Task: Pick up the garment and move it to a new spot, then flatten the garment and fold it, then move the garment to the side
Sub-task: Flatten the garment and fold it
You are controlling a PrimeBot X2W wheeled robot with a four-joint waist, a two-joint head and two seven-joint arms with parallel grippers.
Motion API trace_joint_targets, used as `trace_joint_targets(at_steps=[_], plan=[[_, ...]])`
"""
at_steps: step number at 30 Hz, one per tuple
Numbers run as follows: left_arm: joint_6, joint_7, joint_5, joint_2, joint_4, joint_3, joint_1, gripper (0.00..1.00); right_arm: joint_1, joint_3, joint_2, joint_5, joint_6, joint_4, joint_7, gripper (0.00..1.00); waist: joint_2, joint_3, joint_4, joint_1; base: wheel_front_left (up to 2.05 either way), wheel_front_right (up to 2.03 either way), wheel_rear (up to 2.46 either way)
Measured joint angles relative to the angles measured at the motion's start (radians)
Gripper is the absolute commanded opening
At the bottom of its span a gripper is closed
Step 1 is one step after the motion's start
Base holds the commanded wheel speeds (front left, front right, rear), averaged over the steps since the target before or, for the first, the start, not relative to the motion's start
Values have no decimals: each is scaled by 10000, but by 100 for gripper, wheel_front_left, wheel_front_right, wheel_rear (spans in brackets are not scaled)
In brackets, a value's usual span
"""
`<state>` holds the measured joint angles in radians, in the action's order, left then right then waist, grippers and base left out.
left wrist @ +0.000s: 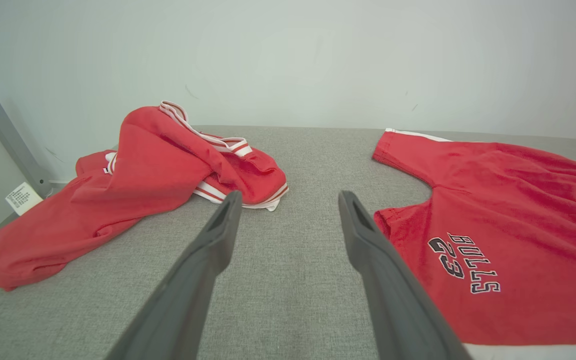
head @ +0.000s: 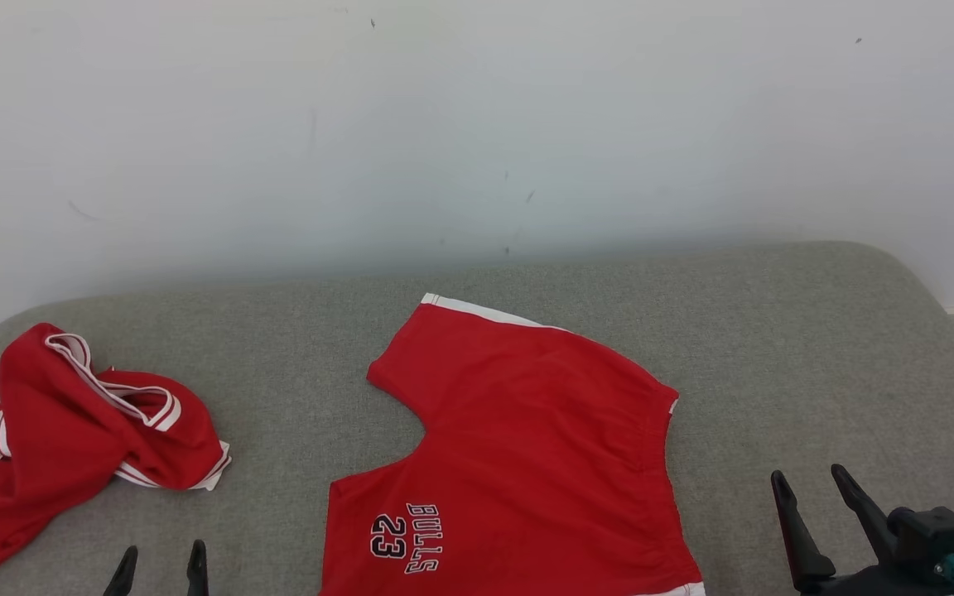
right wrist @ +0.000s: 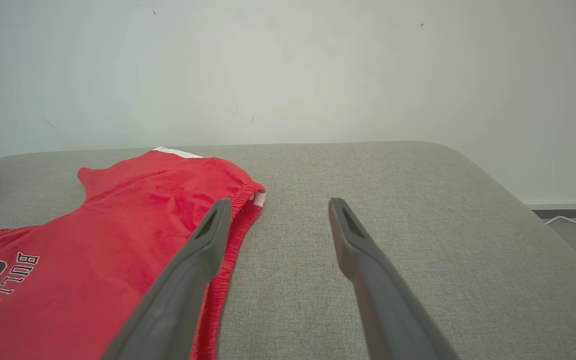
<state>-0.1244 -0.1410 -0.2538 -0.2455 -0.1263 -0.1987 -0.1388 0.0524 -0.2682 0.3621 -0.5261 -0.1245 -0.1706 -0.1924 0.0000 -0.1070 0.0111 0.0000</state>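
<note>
Left hand point(head: 164, 555) (fingers spread) near red shorts point(head: 527, 439).

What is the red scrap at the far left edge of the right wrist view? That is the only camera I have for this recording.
Observer: It is a second red garment with white-striped trim, crumpled in a heap to the left of the flat shorts.
Operator: Is the left hand on that heap?
Observer: No. The left hand is open and holds nothing. It points along the bare grey padded surface between the two garments.
Operator: Anything past the heap?
Observer: A grey metal post leans by the wall there, with a white label near its foot.
</note>
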Motion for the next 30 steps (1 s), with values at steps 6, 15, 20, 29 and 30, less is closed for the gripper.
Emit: trace_joint_targets(at_steps=[6,15,20,29,30], plan=[[0,12,0,2,52,15,0,100,1,46,0,2,0,52,6,100,1,11,-7,0,0,0,0],[0,56,0,4,88,38,-3,100,2,59,-23,33,0,71,79,100,1,23,1,0,0,0,0],[0,88,0,4,100,61,-3,100,3,73,-23,38,0,88,86,100,1,39,10,0,0,0,0],[0,146,0,6,111,82,-3,100,10,96,-23,73,0,96,90,100,1,64,14,0,0,0,0],[0,148,0,6,113,82,-3,100,10,98,-25,73,0,96,90,100,1,67,14,0,0,0,0]])
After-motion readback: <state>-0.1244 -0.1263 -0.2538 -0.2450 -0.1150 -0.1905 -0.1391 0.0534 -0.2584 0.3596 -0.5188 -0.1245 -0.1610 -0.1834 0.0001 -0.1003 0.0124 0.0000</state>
